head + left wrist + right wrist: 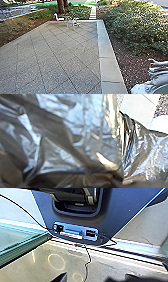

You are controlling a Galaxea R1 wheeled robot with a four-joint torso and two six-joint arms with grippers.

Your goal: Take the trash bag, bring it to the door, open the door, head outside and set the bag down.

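Observation:
The trash bag [82,136], shiny, silvery and crumpled, lies very close to the camera in the left wrist view. Pale ground shows past one edge of it. My left gripper is shut on the bag, its grip hidden by the folds. In the right wrist view, a green-tinted glass panel with a dark frame [22,248], seemingly the door, stands beside my base. Whether my right gripper touches it, I cannot tell.
Ahead lies a paved patio [62,55] with a pale border [107,57]. A large bush [137,27] grows on the right, and white patio furniture stands at the far edge. Pale, curved shapes [157,78] at lower right are hard to identify.

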